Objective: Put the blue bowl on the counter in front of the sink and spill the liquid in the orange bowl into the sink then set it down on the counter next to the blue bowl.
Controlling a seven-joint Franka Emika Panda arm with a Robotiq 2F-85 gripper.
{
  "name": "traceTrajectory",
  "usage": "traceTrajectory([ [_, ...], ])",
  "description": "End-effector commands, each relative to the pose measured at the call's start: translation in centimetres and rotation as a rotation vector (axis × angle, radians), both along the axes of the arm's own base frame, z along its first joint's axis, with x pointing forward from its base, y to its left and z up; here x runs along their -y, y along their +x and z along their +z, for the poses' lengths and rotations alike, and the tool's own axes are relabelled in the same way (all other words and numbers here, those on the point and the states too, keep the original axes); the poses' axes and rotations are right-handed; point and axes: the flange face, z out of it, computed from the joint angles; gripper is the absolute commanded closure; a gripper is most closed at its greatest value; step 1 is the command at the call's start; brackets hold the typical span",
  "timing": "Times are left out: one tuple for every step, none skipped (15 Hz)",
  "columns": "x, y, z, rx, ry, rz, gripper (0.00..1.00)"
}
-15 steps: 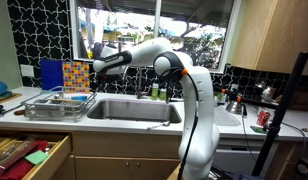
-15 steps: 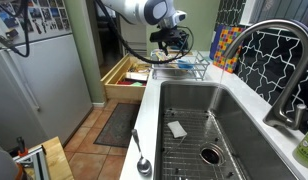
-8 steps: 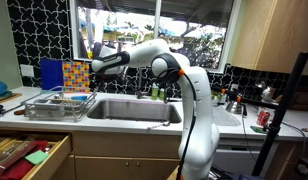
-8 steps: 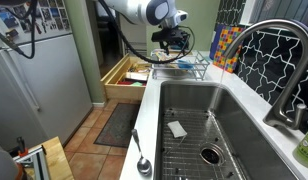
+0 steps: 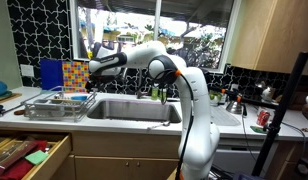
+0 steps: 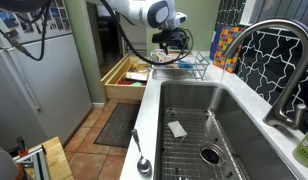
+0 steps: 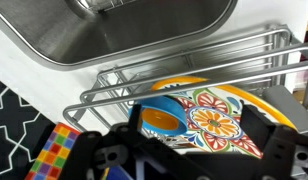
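- A kitchen with a window [image 5: 144, 30] behind the sink [image 5: 129, 108]. The light bench [image 5: 124, 122] runs above wooden cabinets, and a drawer [image 5: 29, 155] stands pulled open at one end.
- A wire rack [image 5: 56, 103] sits on the bench just beside the sink; the grey faucet [image 6: 279, 60] curves over the basin at the opposite end.
- The arm [image 5: 164, 65] reaches across the sink, and the hand [image 5: 94, 68] hangs above the rack, apart from it.
- In the wrist view the hand [image 7: 194, 152] is released: its dark fingers [image 7: 109, 155] are spread wide with nothing between them.
- Under it, in the rack [image 7: 184, 80], lies a flower-painted plate [image 7: 219, 125].
- A blue bowl, an orange one inside [image 7: 162, 120], rests against that plate.
- I cannot tell whether the orange bowl holds liquid.
- The bowls are in the rack, neither on the bench nor in the sink [image 7: 124, 30].
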Motion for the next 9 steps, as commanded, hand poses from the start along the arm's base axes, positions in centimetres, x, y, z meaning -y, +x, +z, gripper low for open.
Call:
traceTrajectory([
  [-0.3, 3.4, -2.2, 0.025, 0.103, 0.065, 0.00],
  [-0.4, 4.2, -2.8, 0.039, 0.130, 0.087, 0.00],
  [-0.4, 4.9, -3.2, 0.052, 0.150, 0.104, 0.00],
  [-0.3, 5.6, -3.6, 0.083, 0.156, 0.116, 0.00],
  [-0.3, 6.3, -3.9, 0.110, 0.169, 0.123, 0.00],
  [-0.3, 6.9, -4.3, 0.131, 0.179, 0.132, 0.00],
  [-0.3, 7.5, -4.8, 0.145, 0.179, 0.131, 0.00],
  [-0.3, 8.1, -5.2, 0.172, 0.179, 0.133, 0.00],
  [-0.4, 8.5, -5.5, 0.170, 0.187, 0.124, 0.00],
])
